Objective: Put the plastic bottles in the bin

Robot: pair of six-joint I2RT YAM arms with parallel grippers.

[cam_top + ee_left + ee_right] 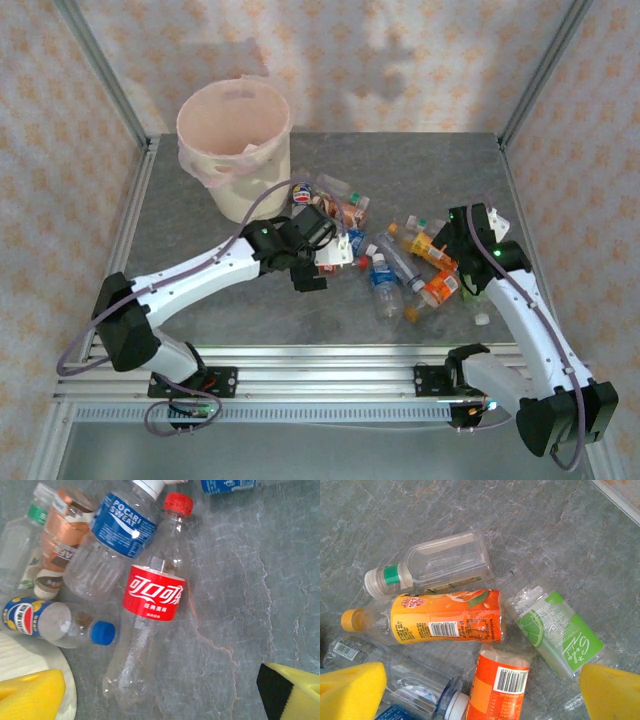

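Observation:
The bin [248, 190], a cream bucket with a pink liner, stands at the back left of the table. Plastic bottles lie in a loose heap to its right. My left gripper [333, 252] hovers open over a red-labelled cola bottle [152, 597], a blue-labelled bottle [120, 522], a blue-capped bottle [47, 622] and a brown-labelled one [62, 537]. Its yellow pads [32, 695] stand wide apart, with nothing held in the left gripper [165, 700]. My right gripper [458, 250] [480, 695] is open above a yellow-orange juice bottle [437, 617], an orange-labelled bottle [500, 687], a green-labelled bottle [560, 635] and a clear one [442, 562].
A small white cap [482, 318] is on the green-labelled bottle near the right arm. Metal frame posts [110, 75] rise at the table's back corners. A rail [320, 385] runs along the near edge by the arm bases.

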